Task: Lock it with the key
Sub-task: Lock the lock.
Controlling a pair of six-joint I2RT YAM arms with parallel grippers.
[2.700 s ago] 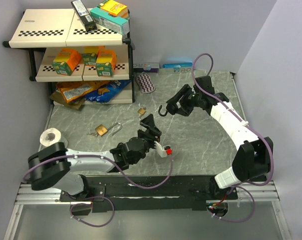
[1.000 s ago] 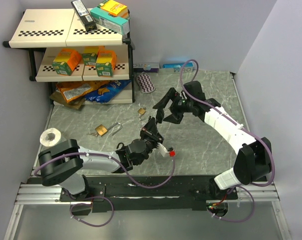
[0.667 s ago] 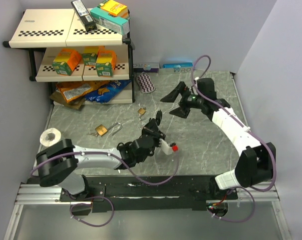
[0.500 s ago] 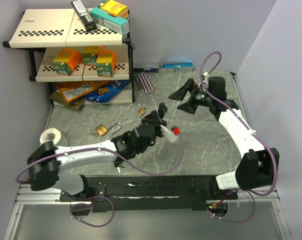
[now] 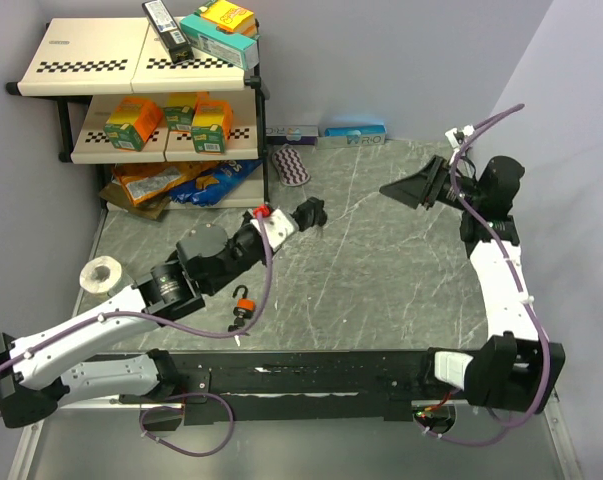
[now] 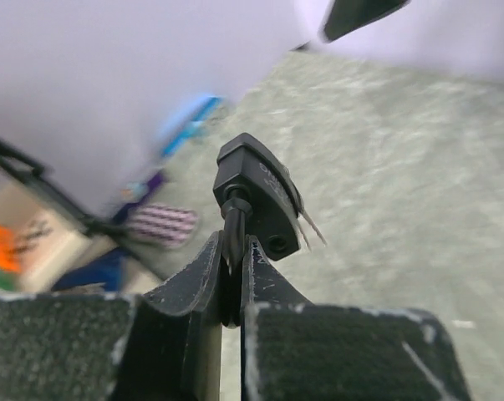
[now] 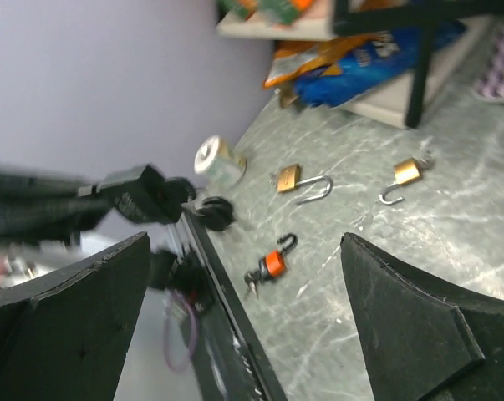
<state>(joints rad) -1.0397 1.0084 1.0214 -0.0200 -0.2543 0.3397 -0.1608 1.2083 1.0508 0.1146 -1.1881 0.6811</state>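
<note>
My left gripper [image 5: 303, 215] hangs over the middle of the table, shut on the shackle of a small black lock [image 5: 314, 210]. In the left wrist view the fingers [image 6: 201, 276] pinch that shackle and the black lock [image 6: 264, 200] stands just above them; thin metal slivers stick out of its side, and I cannot tell whether they are a key. An orange padlock [image 5: 245, 299] lies near the front edge with keys [image 7: 253, 278] hanging from its base. My right gripper [image 5: 421, 187] is raised at the back right, wide open and empty, far from the orange padlock [image 7: 274, 262].
A shelf rack [image 5: 151, 90] with boxes and snack bags fills the back left. A paper roll [image 5: 101, 272] stands at the left edge. Two brass padlocks [image 7: 289, 178] [image 7: 408, 171] lie open near the rack. A striped pouch [image 5: 291, 165] lies by the rack's foot.
My left arm has swung up and back, after taking the black lock from the right gripper. The right gripper has pulled back to the far right. The orange padlock has come into view.
</note>
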